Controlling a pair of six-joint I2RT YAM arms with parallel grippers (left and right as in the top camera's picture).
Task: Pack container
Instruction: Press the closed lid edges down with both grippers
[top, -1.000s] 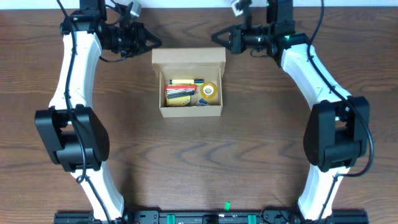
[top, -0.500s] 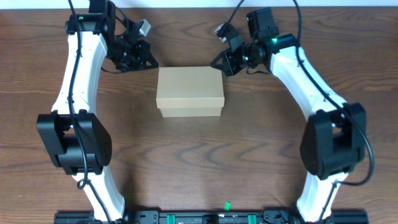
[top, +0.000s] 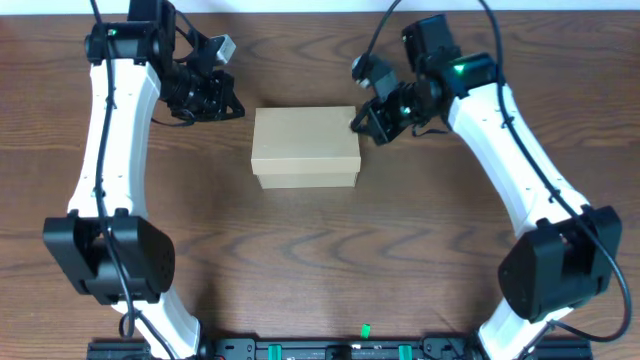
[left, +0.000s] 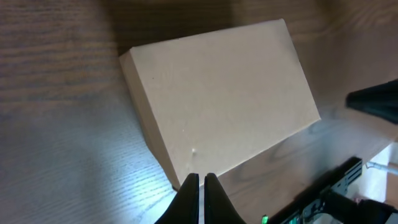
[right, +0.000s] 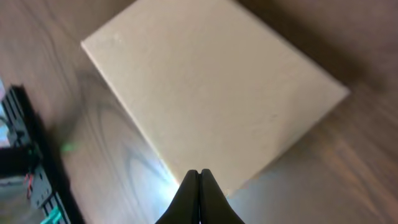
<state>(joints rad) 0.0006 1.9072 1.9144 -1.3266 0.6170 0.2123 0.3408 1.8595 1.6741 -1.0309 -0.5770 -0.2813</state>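
The container (top: 305, 145) is a plain tan cardboard box in the middle of the wooden table, its flap lid down flat so nothing inside shows. My left gripper (top: 232, 105) is shut and empty, just off the box's far left corner. In the left wrist view its fingertips (left: 201, 177) point at that corner. My right gripper (top: 357, 122) is shut and empty at the box's far right corner. Seen from the right wrist, that gripper (right: 199, 173) hangs over the rim of the lid (right: 211, 93); whether it touches I cannot tell.
Brown wood-grain tabletop (top: 320, 240) surrounds the box on all sides. A black rail with a small green light (top: 366, 328) runs along the near edge. Both white arms reach in from the near corners along the left and right sides.
A second ago the lid stood open with items showing inside; it is now down flat. The right gripper has come down toward the box's far right corner, and the left has shifted slightly.
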